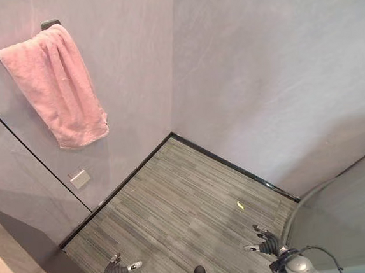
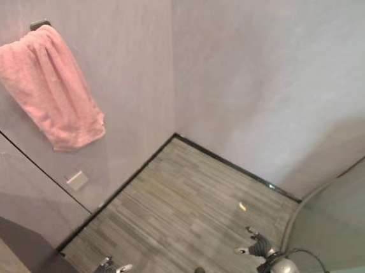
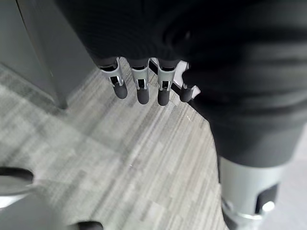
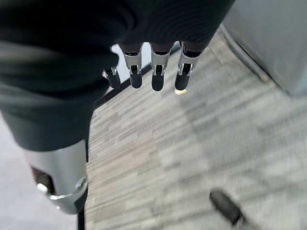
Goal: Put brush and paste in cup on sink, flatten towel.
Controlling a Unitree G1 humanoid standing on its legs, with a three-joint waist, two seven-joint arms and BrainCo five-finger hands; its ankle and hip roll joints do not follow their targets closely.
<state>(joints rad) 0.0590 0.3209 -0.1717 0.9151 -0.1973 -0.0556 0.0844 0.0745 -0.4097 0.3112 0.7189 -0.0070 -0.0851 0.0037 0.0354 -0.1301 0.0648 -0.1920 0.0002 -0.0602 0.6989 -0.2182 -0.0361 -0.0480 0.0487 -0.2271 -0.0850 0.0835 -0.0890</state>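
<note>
The rail (image 1: 50,23) is running out past the picture's edge, and the pink towel (image 1: 56,83) is covering most of it. A small yellow thing (image 1: 240,205) is lying on the floor (image 1: 182,200), too small to tell what it is.

- A pink towel (image 1: 56,83) hangs bunched over a dark bar (image 1: 8,49) at ten o'clock.
- A small yellow scrap (image 1: 240,205) lies on the grey striped floor (image 1: 182,207) at five o'clock.
- The left hand (image 1: 117,270) at seven o'clock and the right hand (image 1: 265,243) at five o'clock hover with relaxed fingers, holding nothing.
</note>
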